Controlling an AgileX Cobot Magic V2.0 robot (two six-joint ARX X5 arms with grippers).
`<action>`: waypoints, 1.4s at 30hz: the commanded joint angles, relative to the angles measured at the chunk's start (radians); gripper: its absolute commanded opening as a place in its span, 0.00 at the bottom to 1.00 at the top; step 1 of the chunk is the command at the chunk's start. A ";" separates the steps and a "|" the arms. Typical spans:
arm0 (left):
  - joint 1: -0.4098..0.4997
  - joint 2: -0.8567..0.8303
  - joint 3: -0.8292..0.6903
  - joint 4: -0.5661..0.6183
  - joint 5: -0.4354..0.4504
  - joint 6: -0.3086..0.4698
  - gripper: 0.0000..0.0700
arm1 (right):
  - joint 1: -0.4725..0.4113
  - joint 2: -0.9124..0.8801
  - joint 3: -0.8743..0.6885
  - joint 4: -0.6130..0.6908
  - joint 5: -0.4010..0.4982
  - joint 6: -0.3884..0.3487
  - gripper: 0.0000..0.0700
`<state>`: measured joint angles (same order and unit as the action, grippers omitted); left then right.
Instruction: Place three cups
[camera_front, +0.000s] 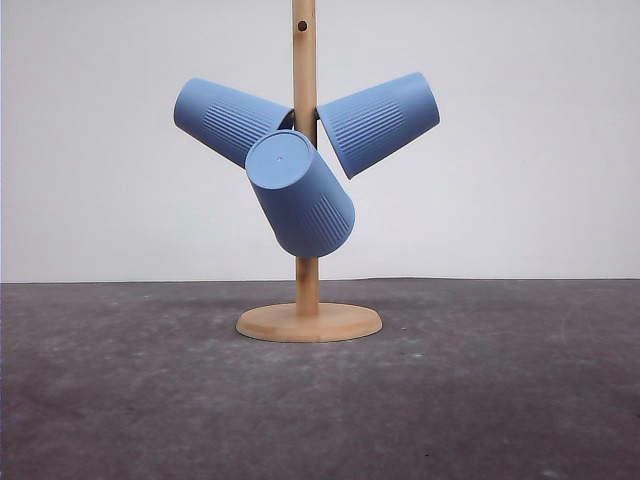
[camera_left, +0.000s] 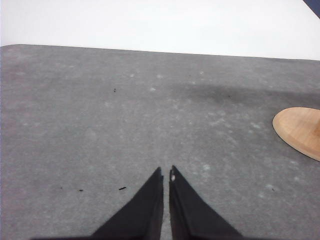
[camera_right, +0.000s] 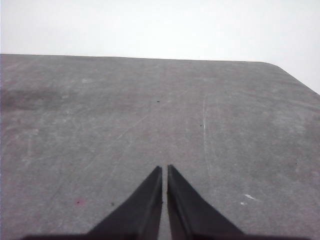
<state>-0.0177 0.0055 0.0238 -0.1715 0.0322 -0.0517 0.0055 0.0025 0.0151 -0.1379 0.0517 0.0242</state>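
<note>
Three light-blue ribbed cups hang upside down on a wooden rack in the front view. One cup (camera_front: 228, 120) points up and to the left, another (camera_front: 382, 120) up and to the right, and the third (camera_front: 298, 192) tilts toward the camera with its flat base showing. The rack's pole (camera_front: 305, 60) rises from a round wooden base (camera_front: 309, 323). My left gripper (camera_left: 166, 172) is shut over bare grey table, with the base's edge (camera_left: 300, 131) off to one side. My right gripper (camera_right: 164, 170) is also shut with nothing in it, above bare table.
The dark grey table (camera_front: 120, 390) spreads wide around the rack. A white wall stands behind it. The table's far edge and a rounded corner (camera_right: 272, 64) appear in the right wrist view.
</note>
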 joint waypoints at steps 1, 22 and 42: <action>0.000 -0.001 -0.011 0.014 0.001 0.009 0.00 | -0.002 0.001 -0.003 0.012 0.001 0.012 0.02; 0.000 -0.001 -0.011 0.014 0.001 0.009 0.00 | -0.002 0.001 -0.003 0.011 0.001 0.012 0.02; 0.000 -0.001 -0.011 0.014 0.001 0.009 0.00 | -0.002 0.001 -0.003 0.011 0.001 0.012 0.02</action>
<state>-0.0177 0.0055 0.0238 -0.1715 0.0322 -0.0513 0.0055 0.0025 0.0151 -0.1379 0.0517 0.0242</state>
